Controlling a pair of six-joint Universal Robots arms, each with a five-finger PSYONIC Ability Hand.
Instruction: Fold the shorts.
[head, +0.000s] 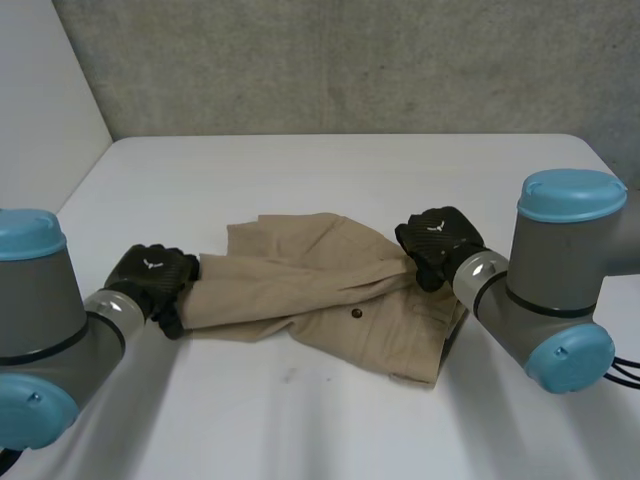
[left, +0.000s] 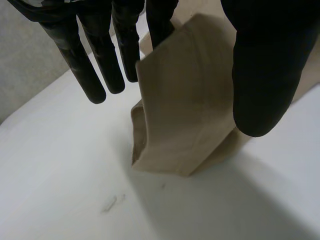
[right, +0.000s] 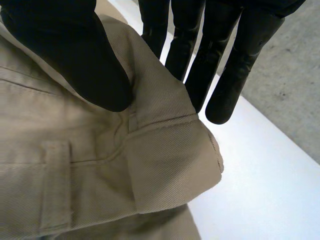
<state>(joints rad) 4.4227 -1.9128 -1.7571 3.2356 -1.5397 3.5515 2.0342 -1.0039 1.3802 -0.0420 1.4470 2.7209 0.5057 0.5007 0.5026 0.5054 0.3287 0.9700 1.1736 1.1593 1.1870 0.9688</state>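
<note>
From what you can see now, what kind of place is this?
Probably a robot lab or test cell, not a home: a white table, a plain grey concrete wall, and two robot arms at work on shorts.

Tan shorts (head: 320, 290) lie partly folded near the middle of the white table (head: 350, 170). The left hand (head: 152, 277) meets the cloth's left end. The right hand (head: 437, 243) meets its right edge. A folded band of cloth runs between both hands.

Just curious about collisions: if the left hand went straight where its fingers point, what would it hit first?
The shorts right at the left hand itself; beyond them probably the right hand, though depth is unclear.
</note>
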